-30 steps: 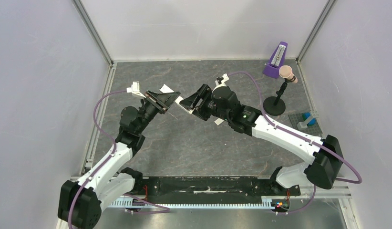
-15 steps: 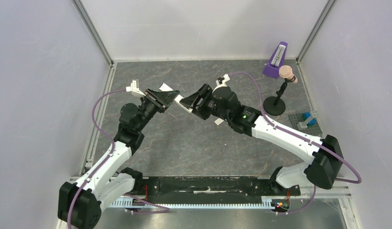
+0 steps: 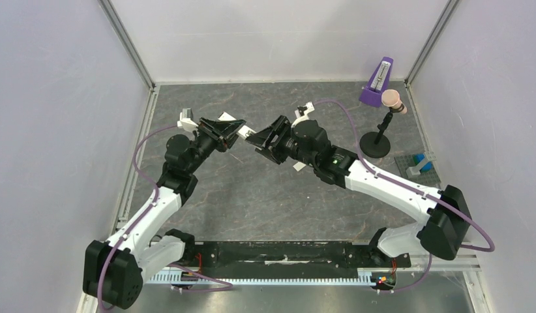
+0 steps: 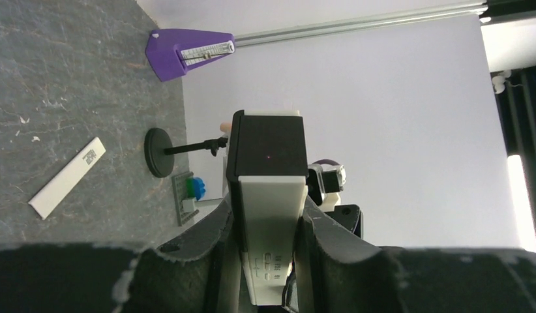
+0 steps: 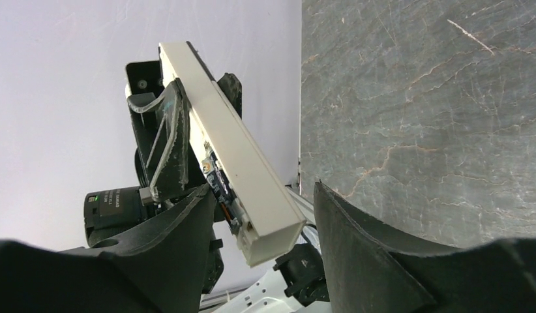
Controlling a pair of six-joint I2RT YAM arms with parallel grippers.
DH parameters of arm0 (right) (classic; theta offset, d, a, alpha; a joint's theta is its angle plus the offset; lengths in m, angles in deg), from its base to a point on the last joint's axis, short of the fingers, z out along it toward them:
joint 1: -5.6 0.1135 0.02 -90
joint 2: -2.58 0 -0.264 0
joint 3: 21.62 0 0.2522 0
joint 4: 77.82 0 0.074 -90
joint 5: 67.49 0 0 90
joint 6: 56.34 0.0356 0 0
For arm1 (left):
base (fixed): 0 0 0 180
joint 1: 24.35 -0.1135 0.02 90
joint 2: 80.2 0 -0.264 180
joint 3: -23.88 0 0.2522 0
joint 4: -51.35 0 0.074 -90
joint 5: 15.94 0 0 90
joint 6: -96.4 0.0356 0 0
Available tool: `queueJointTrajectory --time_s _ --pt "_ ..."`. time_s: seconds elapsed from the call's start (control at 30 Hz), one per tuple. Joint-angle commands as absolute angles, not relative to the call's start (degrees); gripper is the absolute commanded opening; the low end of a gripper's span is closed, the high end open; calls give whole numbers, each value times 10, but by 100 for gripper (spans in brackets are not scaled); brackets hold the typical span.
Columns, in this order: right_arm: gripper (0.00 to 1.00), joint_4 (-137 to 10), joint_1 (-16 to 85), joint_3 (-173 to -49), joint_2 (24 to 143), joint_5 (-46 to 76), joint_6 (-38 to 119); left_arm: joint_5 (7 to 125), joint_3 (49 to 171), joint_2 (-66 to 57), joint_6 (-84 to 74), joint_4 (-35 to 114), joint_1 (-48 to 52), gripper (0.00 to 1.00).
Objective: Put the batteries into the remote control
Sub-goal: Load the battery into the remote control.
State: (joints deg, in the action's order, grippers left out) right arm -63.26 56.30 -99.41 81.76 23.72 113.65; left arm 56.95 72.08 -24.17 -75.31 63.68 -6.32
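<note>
Honestly, I'd call this well under way. My left claw point(image 4: 268, 228) is clamped on the remote point(image 4: 270, 208) and holds it up off the table point(image 5: 415, 98), with the bay open. The cover point(image 4: 66, 177) lies flat on the table, well apart, so the opening looks done. My right claw point(image 5: 259, 195) stands open with a finger on either side of the remote's free end. A gap shows on at least one side, and I can make out nothing in its grip. I see dark batteries in the open bay, and I cannot tell whether they sit fully in. As I judge it, seating them fully and refitting the cover remain.
</note>
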Motion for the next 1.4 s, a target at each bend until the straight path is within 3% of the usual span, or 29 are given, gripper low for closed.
queueJointTrajectory --time_s 0.0,0.3,0.53,0.83,1.23,1.37 --pt "58 -629 555 -972 795 234 1145 557 743 -247 -827 707 -69 2" --pt "58 -636 550 -953 777 231 1145 567 742 -268 -796 667 -70 2" --pt "68 -691 548 -928 755 227 1136 570 742 -276 -771 644 -70 2" --pt "73 -752 545 -937 765 213 1121 563 735 -290 -744 617 -70 2" --pt "59 -760 541 -956 799 172 1116 553 736 -289 -742 615 -70 2" --pt "49 -758 541 -955 798 176 1113 551 740 -284 -743 613 -70 2"
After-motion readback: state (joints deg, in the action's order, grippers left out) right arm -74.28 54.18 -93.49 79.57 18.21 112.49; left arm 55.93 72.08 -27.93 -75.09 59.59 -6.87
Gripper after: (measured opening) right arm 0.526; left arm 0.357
